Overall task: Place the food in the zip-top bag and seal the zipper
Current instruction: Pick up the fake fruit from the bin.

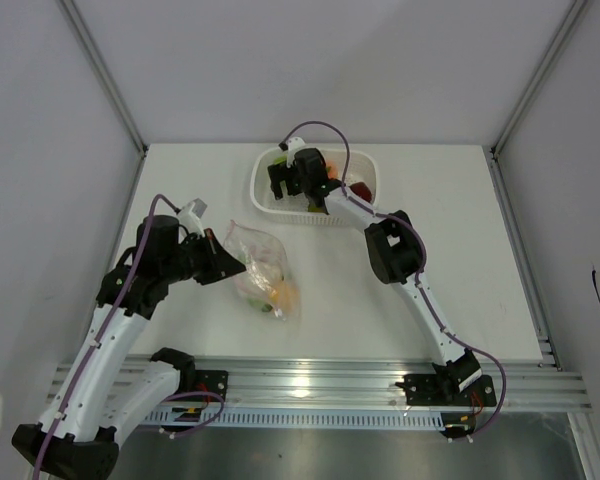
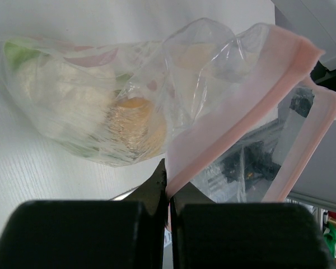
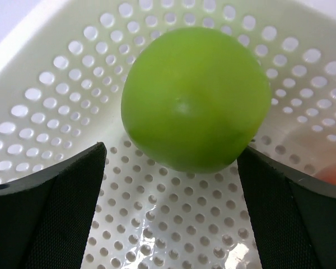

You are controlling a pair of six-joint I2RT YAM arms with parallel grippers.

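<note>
**While left arm pinched the bag's rim, right arm straddled a green apple**

Where the white perforated basket (image 1: 265,203) sat at the far side of the table (image 1: 460,250), the right gripper (image 3: 171,168) was lowered into it. Jaws stood wide. The green apple (image 3: 196,98) rested on the basket floor directly between the two fingers, a little beyond the tips. Its right flank lay close against the right-hand finger, but contact could not be told. A dark red apple (image 1: 360,190) and an orange piece (image 1: 332,165) lay in the same basket, on the gripper's right.

The left gripper (image 2: 168,180) was closed tight on the zipper (image 2: 241,112), holding the pink strip at its near end. From that pinch the strip rose up and away. The mouth gaped, with the second lip of the strip bowed out apart from the first. The zip-top bag (image 2: 101,101) lay on the table beyond the fingers, near the table's middle and well apart from the basket. Inside it, a peach-coloured fruit (image 2: 134,123) lay nearest the mouth and a white-green leafy vegetable (image 2: 50,84) deeper in.
</note>
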